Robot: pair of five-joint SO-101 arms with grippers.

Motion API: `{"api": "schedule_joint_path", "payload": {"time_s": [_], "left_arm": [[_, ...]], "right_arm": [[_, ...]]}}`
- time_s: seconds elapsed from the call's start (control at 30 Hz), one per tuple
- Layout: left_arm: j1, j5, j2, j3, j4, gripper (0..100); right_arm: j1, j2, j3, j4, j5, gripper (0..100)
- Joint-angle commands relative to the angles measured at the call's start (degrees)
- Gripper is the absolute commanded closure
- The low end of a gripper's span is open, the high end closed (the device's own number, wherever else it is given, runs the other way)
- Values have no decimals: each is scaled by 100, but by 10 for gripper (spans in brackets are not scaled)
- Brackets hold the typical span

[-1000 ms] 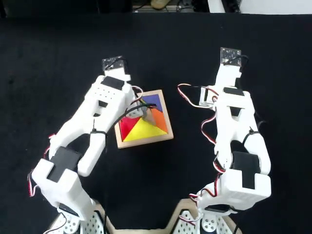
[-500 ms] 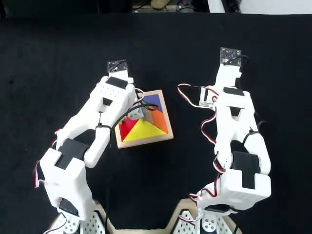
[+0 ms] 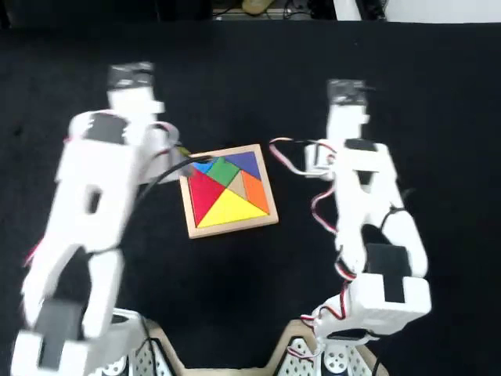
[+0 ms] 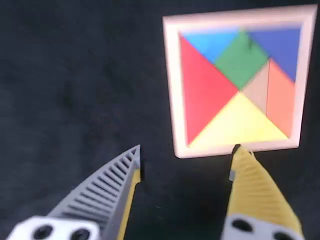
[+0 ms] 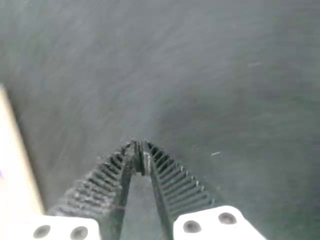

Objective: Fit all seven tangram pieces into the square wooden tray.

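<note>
**Seven pieces fill the tray**

The square wooden tray lies on the black table between the arms. In it lie a red triangle, a yellow triangle, a green square, a blue triangle, a light blue triangle, an orange piece and a tan triangle. The left claw is spread wide near the tray's edge and holds nothing. The right claw is pinched closed.

Even diffuse light; black table swallows shadows.
</note>
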Motion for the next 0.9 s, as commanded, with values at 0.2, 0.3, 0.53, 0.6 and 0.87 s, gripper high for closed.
{"api": "schedule_joint_path", "payload": {"time_s": [0.2, 0.3, 0.53, 0.6, 0.87], "left_arm": [[-2220, -826, -2725, 3987, -2532, 715], [-2325, -826, -2971, 4760, -3042, 715], [-2545, -826, -3033, 4998, -3235, 762], [-2545, -826, -3033, 5042, -3244, 829], [-2563, -826, -3033, 5824, -4756, 958]], "right_arm": [[-695, 136, -163, 571, 299, 988], [-809, 409, -171, 633, 316, 988], [-1090, 655, -418, 1310, 316, 988], [-1196, 655, -409, 1354, 299, 988], [-1547, 646, -418, 1451, 273, 988]]}}
